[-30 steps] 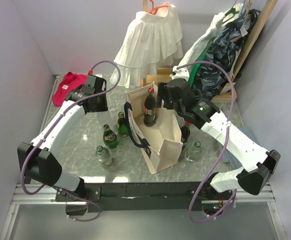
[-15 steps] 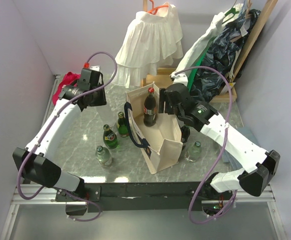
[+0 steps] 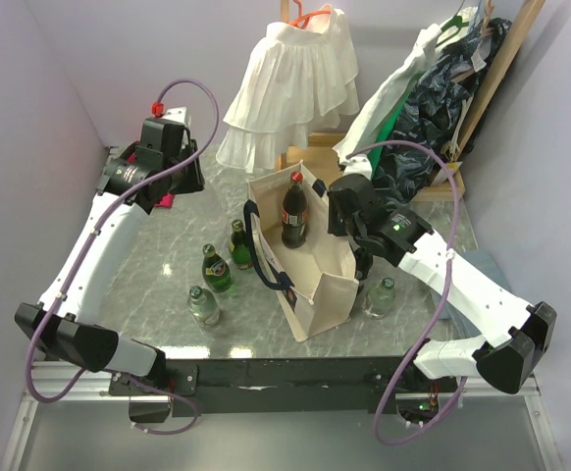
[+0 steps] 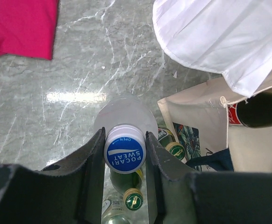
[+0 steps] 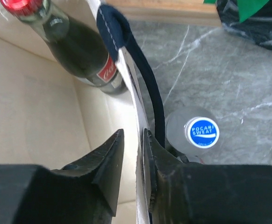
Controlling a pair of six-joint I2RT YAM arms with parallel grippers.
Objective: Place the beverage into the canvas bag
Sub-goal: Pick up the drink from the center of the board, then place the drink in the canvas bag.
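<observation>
My left gripper (image 4: 123,135) is shut on the blue-and-white cap of a clear Pocari Sweat bottle (image 4: 125,114), which hangs high over the marble table with green bottles far below it. The cream canvas bag (image 3: 315,285) stands open mid-table, with a dark cola bottle (image 3: 294,211) upright inside. My right gripper (image 5: 133,135) straddles the bag's right wall (image 5: 132,107) by the navy handle (image 5: 150,88). The outer finger touches the cloth; the inner finger stands a narrow gap off it.
Two green bottles (image 3: 215,267) and a clear one (image 3: 203,306) stand left of the bag. Another Pocari bottle (image 5: 200,133) and a dark bottle (image 3: 364,260) stand at its right. A pink cloth (image 4: 19,25) lies back left, a white garment (image 3: 290,88) hangs behind, and clothes are piled back right (image 3: 442,88).
My left arm has risen with its bottle. The right gripper's jaws have narrowed from wide open around the bag's right wall.
</observation>
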